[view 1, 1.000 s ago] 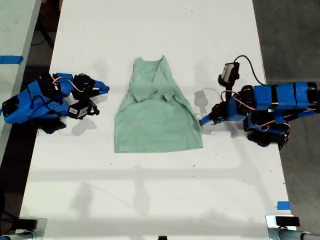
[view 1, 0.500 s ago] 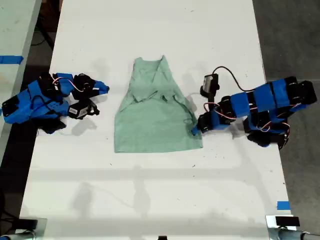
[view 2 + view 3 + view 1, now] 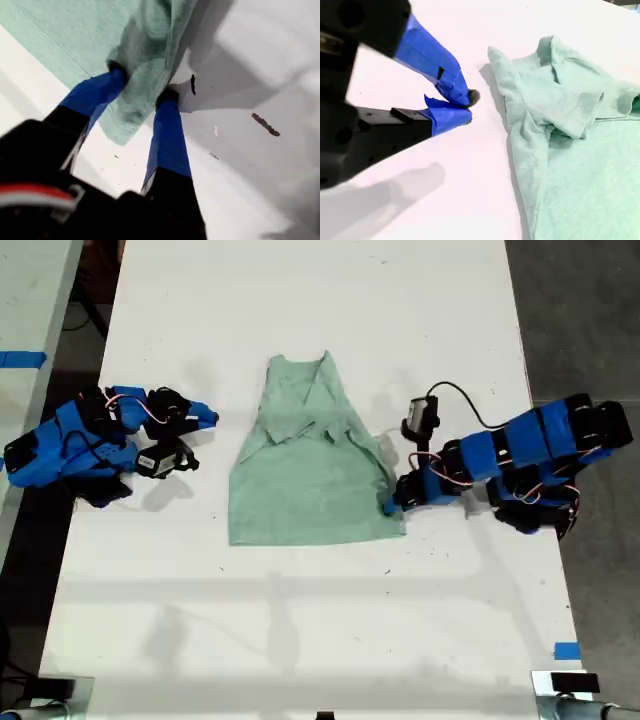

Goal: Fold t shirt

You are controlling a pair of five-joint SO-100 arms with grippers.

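Note:
The pale mint-green t shirt (image 3: 310, 470) lies flat in the middle of the white table (image 3: 300, 620), neck end far, hem near. My first gripper (image 3: 391, 502) sits at the shirt's edge on the exterior view's right, near the hem corner. In the first wrist view its blue fingers (image 3: 167, 130) pinch a bunched fold of the t shirt (image 3: 75, 30), so my first gripper (image 3: 142, 85) is shut on it. My second gripper (image 3: 212, 419) rests on the table at the exterior view's left, apart from the cloth. My second gripper (image 3: 465, 105) is shut and holds nothing, short of the t shirt (image 3: 580, 150).
A blue tape mark (image 3: 566, 650) sits near the table's front corner on the exterior view's right. Another table with blue tape (image 3: 20, 358) stands beyond the edge on the exterior view's left. Dark floor (image 3: 580, 320) borders the exterior view's right.
My first arm reached from the exterior view's right to the shirt's edge and its jaws took hold of the fabric there. My second arm stayed still.

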